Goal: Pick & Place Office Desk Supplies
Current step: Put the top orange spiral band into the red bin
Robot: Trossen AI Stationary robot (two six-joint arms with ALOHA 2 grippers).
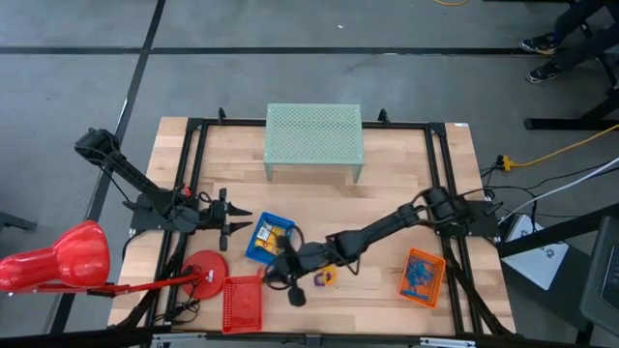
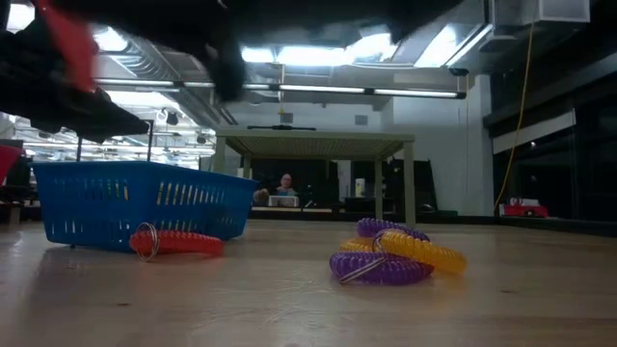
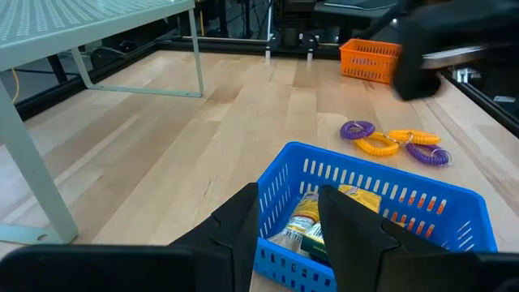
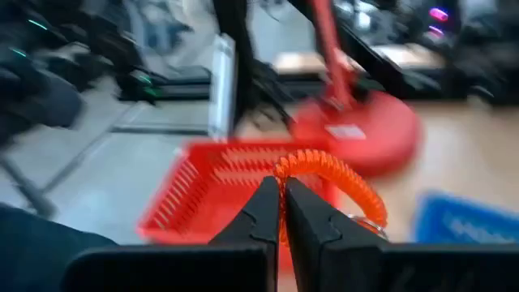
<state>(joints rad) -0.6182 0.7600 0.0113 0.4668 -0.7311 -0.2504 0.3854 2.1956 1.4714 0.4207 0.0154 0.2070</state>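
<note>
Right end effector (image 4: 281, 212) is clamped shut on the orange coil loop (image 4: 328, 174); carry it to the red tray (image 4: 231, 195) at 7 o'clock, release low.

My right gripper (image 4: 280, 212) is closed on an orange coil loop (image 4: 332, 180) and hangs over the front part of the table (image 1: 387, 174), between the blue tray (image 1: 268, 238) and the red tray (image 1: 243, 302). In front of it stand the red tray and the round base of the red lamp (image 1: 205, 268); the lamp's stem crosses there, so this way is narrow. Below my right arm lie purple and yellow coil loops (image 2: 390, 255). My left gripper (image 1: 242, 224) waits open just beside the blue tray's left wall. The wood between the green mesh shelf (image 1: 313, 135) and the trays is bare. The orange tray (image 1: 423, 276) stands well apart on the right.
</note>
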